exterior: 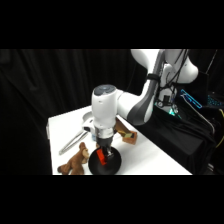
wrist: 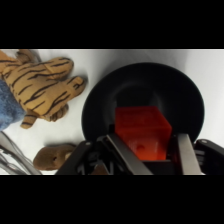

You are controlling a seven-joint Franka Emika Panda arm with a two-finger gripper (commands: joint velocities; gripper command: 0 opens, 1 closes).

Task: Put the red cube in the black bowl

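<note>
The claw (wrist: 150,150) grips one red cube (wrist: 142,131) over one black bowl (wrist: 100,107) (no writing shows); one tiger toy (wrist: 42,87) sits left.

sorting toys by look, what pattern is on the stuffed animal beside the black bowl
Tan stuffed animal with dark tiger stripes; clearest in the wrist view.

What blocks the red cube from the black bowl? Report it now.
Nothing visible. The hand holds the red cube between its fingers directly over the black bowl, whose dark inside looks bare under it. The tiger toy lies outside the rim.
</note>
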